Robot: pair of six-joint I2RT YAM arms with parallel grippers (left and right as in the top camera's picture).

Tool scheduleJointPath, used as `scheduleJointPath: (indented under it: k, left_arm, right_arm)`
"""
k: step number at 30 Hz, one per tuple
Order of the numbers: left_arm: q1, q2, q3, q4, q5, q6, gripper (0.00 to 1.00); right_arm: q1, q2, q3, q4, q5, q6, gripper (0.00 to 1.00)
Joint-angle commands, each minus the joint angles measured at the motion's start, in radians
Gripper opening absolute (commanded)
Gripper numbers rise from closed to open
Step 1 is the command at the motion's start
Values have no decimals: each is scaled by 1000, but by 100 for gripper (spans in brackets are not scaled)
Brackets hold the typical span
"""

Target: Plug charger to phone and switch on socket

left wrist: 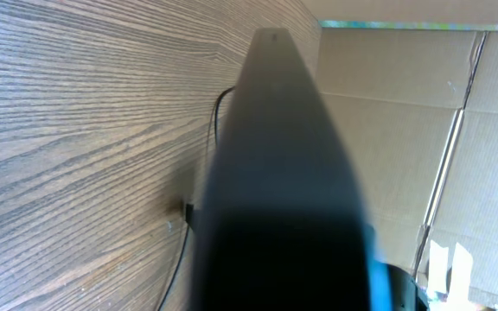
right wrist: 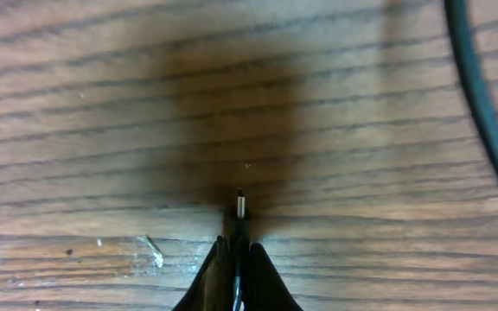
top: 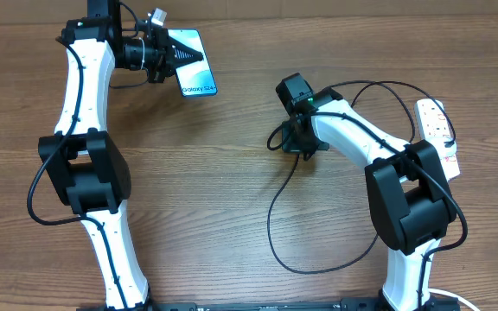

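Observation:
The phone [top: 194, 65], with a cyan "Galaxy S24" screen, is held tilted at the far left by my left gripper [top: 168, 53], which is shut on its long edge. In the left wrist view the phone's dark back [left wrist: 275, 173] fills the middle. The charger, a thin black cable [top: 271, 226], loops over the table centre. My right gripper [top: 294, 143] is shut on its plug tip [right wrist: 239, 207], just above the wood, with the metal tip sticking out past the fingers [right wrist: 239, 255]. The white socket strip [top: 436, 123] lies at the right edge, partly behind the right arm.
The charger cable runs in a wide loop under and around the right arm [top: 353, 130], and a stretch crosses the right wrist view [right wrist: 482, 104]. Cardboard walls [left wrist: 405, 130] stand beyond the table. A thick white cord [top: 467, 299] shows at the bottom right.

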Motion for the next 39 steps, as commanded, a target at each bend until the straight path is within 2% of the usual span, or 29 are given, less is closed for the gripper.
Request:
scheduleJointPath:
  k: [1, 3, 7, 10, 27, 32, 39]
  left_arm:
    - [-10, -16, 21, 0, 24, 16, 4]
    - [-10, -16, 21, 0, 24, 16, 4]
    - [-10, -16, 21, 0, 24, 16, 4]
    - [-10, -16, 21, -1, 24, 16, 4]
    - [-10, -16, 21, -2, 24, 16, 4]
    - [-10, -16, 21, -2, 24, 16, 4]
    - [-10, -16, 21, -1, 24, 16, 4]
  right_arm:
    - [0, 12, -39, 20, -12, 0, 4]
    - [-1, 12, -41, 19, -12, 0, 5]
    - [-1, 12, -42, 11, -14, 0, 18]
    - [-1, 12, -53, 12, -16, 0, 19]
    - [-5, 12, -55, 48, -8, 0, 18]
    - [-5, 12, -55, 57, -8, -1, 6]
    - [-4, 12, -55, 58, -8, -9, 4]
